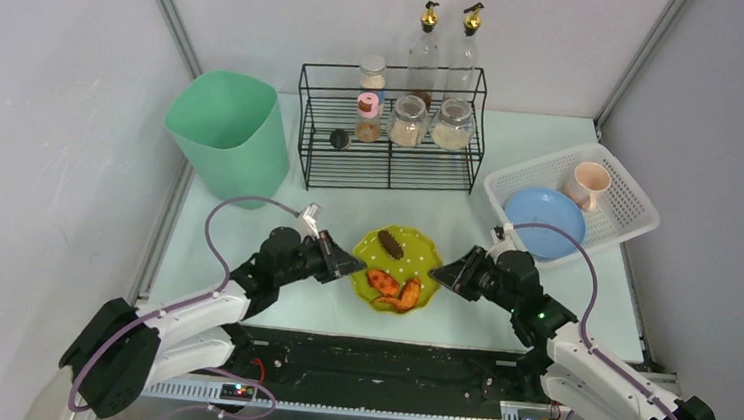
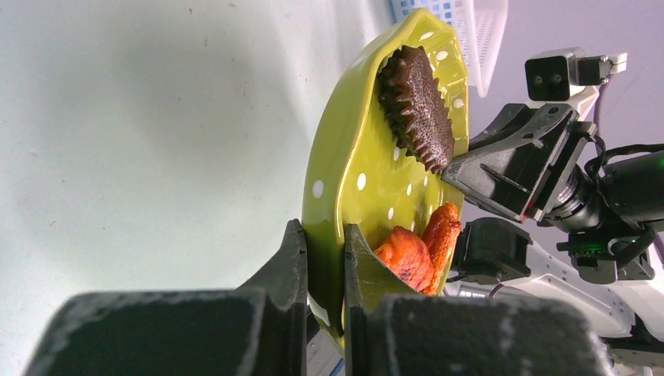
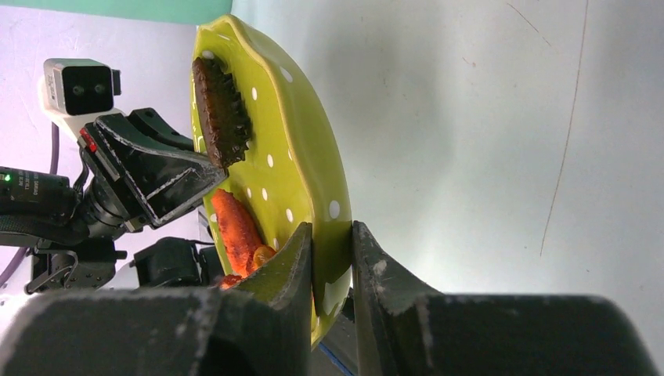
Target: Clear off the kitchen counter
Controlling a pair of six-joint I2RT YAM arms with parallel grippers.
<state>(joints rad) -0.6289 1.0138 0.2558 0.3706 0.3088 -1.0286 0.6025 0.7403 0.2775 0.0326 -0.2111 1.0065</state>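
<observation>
A lime-green dotted plate (image 1: 415,256) is held up above the front middle of the pale kitchen counter (image 1: 241,290). It carries a dark brown spiky piece (image 1: 391,244) and orange fried pieces (image 1: 392,290). My left gripper (image 1: 356,265) is shut on the plate's left rim; in the left wrist view its gripper (image 2: 324,270) pinches the green rim (image 2: 344,172). My right gripper (image 1: 443,273) is shut on the plate's right rim; in the right wrist view its gripper (image 3: 330,266) clamps the rim (image 3: 305,164).
A green bin (image 1: 229,134) stands at the back left. A black wire rack (image 1: 391,131) with jars and two bottles is at the back middle. A white slatted basket (image 1: 629,205) at the right holds a blue plate (image 1: 543,221) and a pink cup (image 1: 589,184).
</observation>
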